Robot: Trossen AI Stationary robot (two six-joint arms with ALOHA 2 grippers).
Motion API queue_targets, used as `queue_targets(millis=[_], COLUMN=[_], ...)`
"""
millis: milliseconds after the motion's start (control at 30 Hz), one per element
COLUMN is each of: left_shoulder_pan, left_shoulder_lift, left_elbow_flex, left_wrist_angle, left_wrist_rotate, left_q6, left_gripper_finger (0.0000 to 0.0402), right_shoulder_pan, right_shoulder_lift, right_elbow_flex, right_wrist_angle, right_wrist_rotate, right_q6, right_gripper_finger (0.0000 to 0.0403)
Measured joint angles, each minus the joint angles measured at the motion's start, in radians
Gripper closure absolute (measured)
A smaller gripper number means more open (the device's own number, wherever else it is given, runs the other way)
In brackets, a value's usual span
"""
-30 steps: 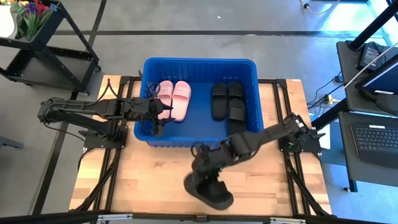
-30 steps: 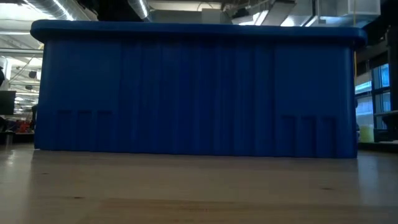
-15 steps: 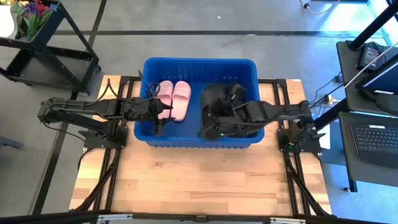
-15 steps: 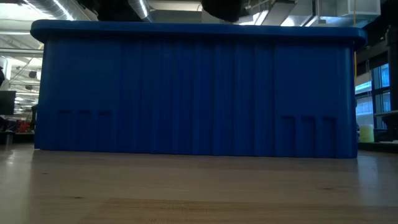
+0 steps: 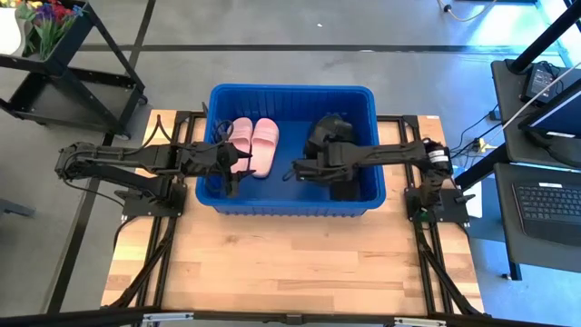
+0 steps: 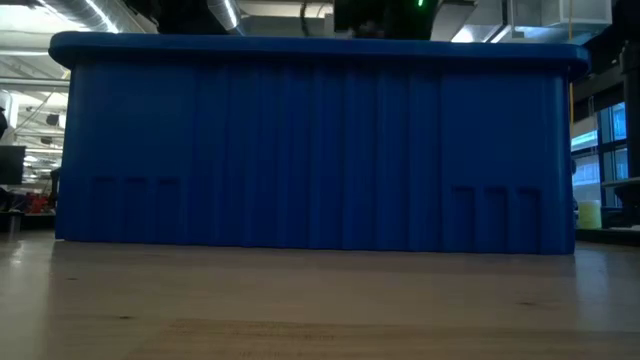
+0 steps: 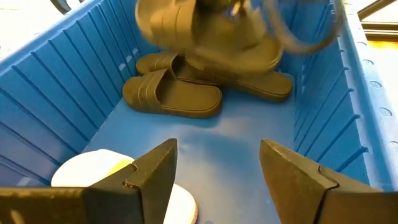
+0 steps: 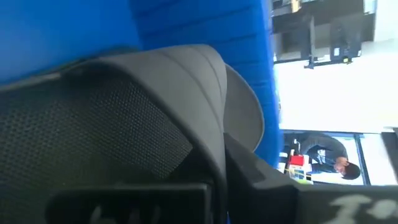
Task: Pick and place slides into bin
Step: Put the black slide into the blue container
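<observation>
The blue bin [image 5: 290,95] stands at the table's far middle. Two pale pink slides [image 5: 254,145] lie side by side on its floor at the left, and three black slides [image 7: 171,96] lie on its floor at the right. My right gripper [image 5: 313,168] is inside the bin's right half, shut on a black slide [image 7: 199,31] held above those three. My left gripper [image 7: 214,168] is open and empty, low in the bin's left half beside the pink slides [image 7: 93,171]. My right gripper holds the black slide [image 8: 155,106], which fills its wrist view and hides the place of contact, so I cannot tell which part it has. It reaches in from the table's right. The slide hangs clear above the three black slides on the bin floor.
The bin's near wall [image 6: 320,150] fills the low view, with my right arm [image 6: 370,12] showing just above its rim. Bare wood table [image 5: 290,263] lies between the bin and the near edge. A person shows far off in the room [image 8: 326,158].
My right gripper has carried the black slide from near the table's near edge up and toward the far edge, over the bin's near rim and into its right half. The slide is now above the three black slides there.
</observation>
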Motion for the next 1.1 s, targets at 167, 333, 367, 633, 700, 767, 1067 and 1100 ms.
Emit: queue_targets(millis=[167,333,367,633,700,767,1067,1100], left_shoulder_pan=[0.0,0.0,0.0,0.0,0.0,0.0,0.0,0.0], left_shoulder_lift=[0.0,0.0,0.0,0.0,0.0,0.0,0.0,0.0], left_elbow_flex=[0.0,0.0,0.0,0.0,0.0,0.0,0.0,0.0], left_wrist_angle=[0.0,0.0,0.0,-0.001,-0.001,-0.001,-0.001,-0.002], left_wrist_rotate=[-0.024,-0.095,-0.106,-0.156,-0.156,-0.156,-0.157,-0.157], left_q6=[0.0,0.0,0.0,0.001,0.001,0.001,0.0,0.0], left_gripper_finger=[0.0178,0.0178,0.0178,0.0178,0.0178,0.0178,0.0178,0.0178], right_shoulder_pan=[-0.042,-0.042,-0.042,-0.045,-0.045,-0.045,-0.047,-0.047], right_shoulder_lift=[0.0,-0.001,-0.001,-0.003,-0.004,-0.003,-0.003,-0.003], right_elbow_flex=[-0.147,-0.242,-0.254,-0.329,-0.342,-0.346,-0.345,-0.345], right_wrist_angle=[0.254,0.445,0.462,0.516,0.545,0.562,0.601,0.601], right_wrist_rotate=[-0.077,-0.087,-0.096,-0.151,-0.165,-0.176,-0.284,-0.29], right_q6=[-0.158,-0.325,-0.344,-0.328,-0.327,-0.328,-0.363,-0.368], right_gripper_finger=[0.0388,0.0388,0.0388,0.0388,0.0388,0.0384,0.0389,0.0389])
